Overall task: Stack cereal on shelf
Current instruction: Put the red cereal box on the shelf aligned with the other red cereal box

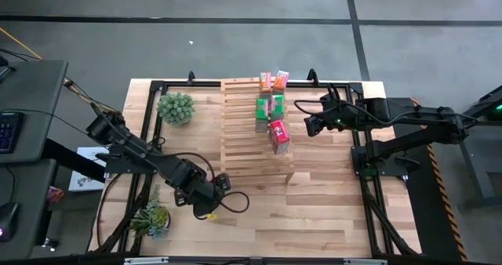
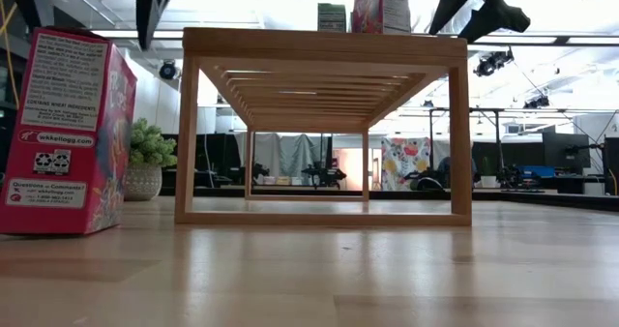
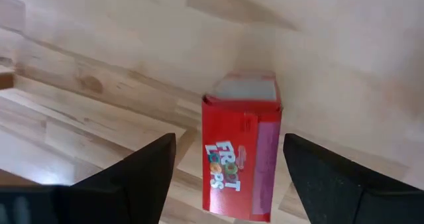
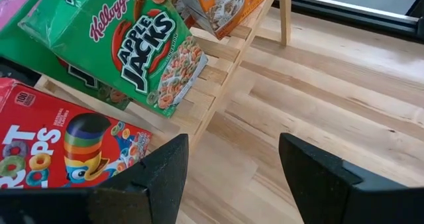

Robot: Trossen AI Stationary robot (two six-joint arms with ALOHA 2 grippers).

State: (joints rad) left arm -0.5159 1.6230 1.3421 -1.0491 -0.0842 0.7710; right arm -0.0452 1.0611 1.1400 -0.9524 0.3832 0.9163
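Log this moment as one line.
left gripper open over red box on table | right gripper open beside shelf

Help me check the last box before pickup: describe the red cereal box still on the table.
The red Froot Loops box is small glossy cardboard with pink side panels. It stands upright on the plywood tabletop, off the shelf and apart from it. The left gripper hangs open above, fingers straddling it; whether they touch cannot be told.

Shelf [image 1: 255,132] upper end crowded with cereal boxes [image 1: 272,108]; lower slats bare. Tabletop [image 1: 329,210] lower right open. Plants [image 1: 175,107] block left edge.
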